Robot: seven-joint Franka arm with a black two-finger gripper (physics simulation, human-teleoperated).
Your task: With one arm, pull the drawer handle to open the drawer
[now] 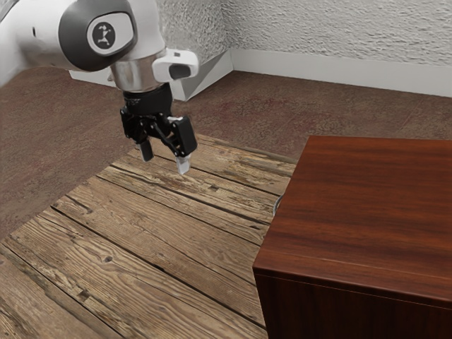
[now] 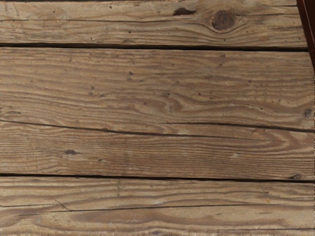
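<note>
– What's closest to us?
– The cabinet [image 1: 360, 212], dark red wood, at the exterior view's right. The drawer sits in the face turned toward my arm. That face is almost edge-on, so I can't tell whether the drawer is out at all. A grey sliver poking from that face, near its top, looks like the handle [image 1: 277, 203].
– And your gripper?
– My gripper [image 1: 164, 158] hangs above the table [image 1: 141, 247], well apart from the handle, toward the exterior view's left. Its fingers stand apart with nothing between them. My wrist camera looks down on planks [image 2: 147, 98], with a strip of the cabinet [image 2: 310, 24] at one corner.
– So what makes this step go well?
– I judge the approach is the step in hand. I should drop to the handle's height, turn my hand so the fingers straddle the bar from two sides, and close only once it sits well between them. Then I pull straight away from the cabinet face; a slanted pull could slip off or bind the drawer.
</note>
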